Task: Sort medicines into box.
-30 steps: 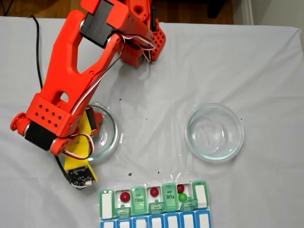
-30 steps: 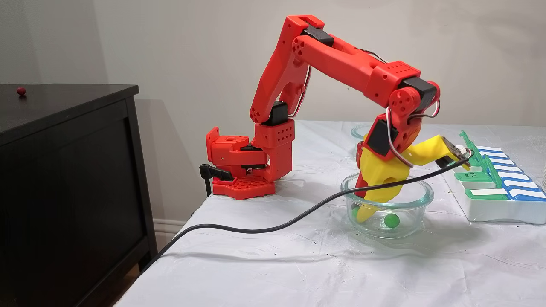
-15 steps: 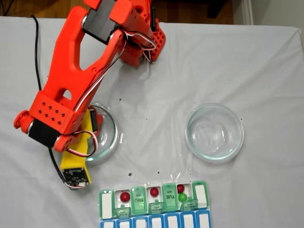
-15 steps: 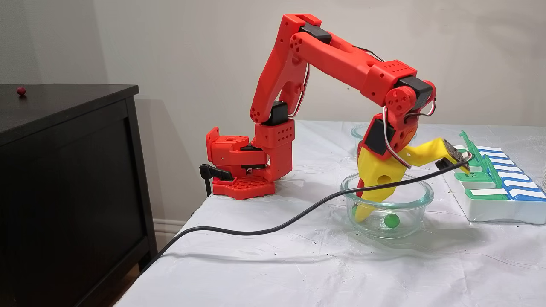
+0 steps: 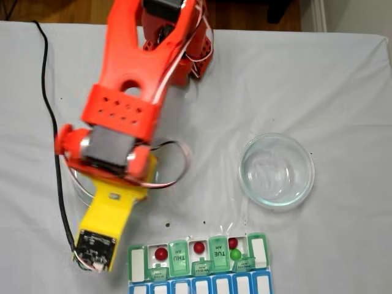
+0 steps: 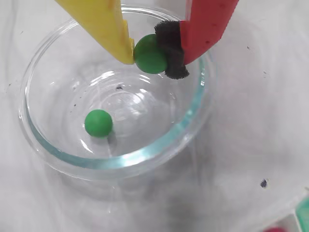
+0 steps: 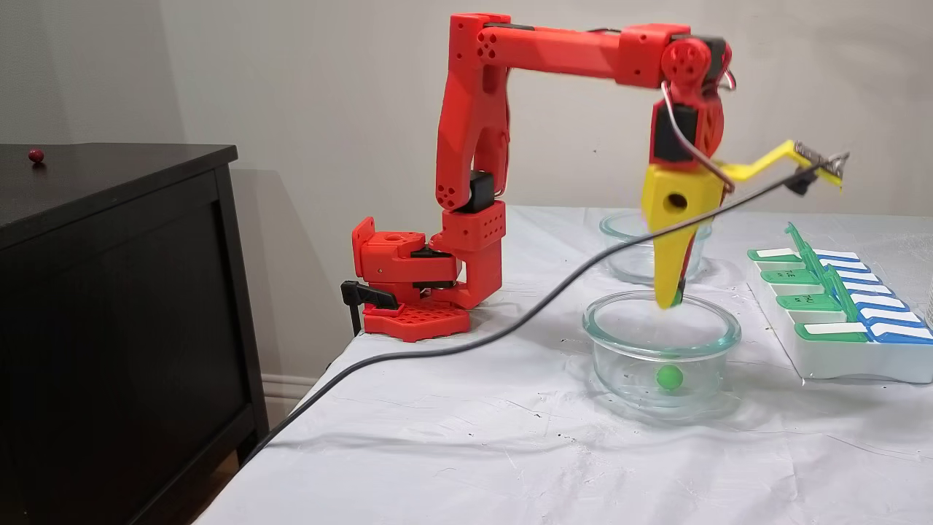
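Green ball (image 6: 150, 53) now lifted above dish (image 6: 193, 125), gripper (image 6: 153, 54) clamping it.

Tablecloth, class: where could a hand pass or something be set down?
Bare tablecloth lies right of the arm base, above the empty dish. Another bare strip runs between that dish and the pill organizer. It is crowded at the left, around the pincer and its dish.

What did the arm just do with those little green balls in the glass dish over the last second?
The end effector rose out of the near glass dish, carrying one green ball pinched between its fingers; a second ago it was down inside the dish. The other green ball stayed on the dish floor. The pill organizer, its four balls and the far dish are unchanged.
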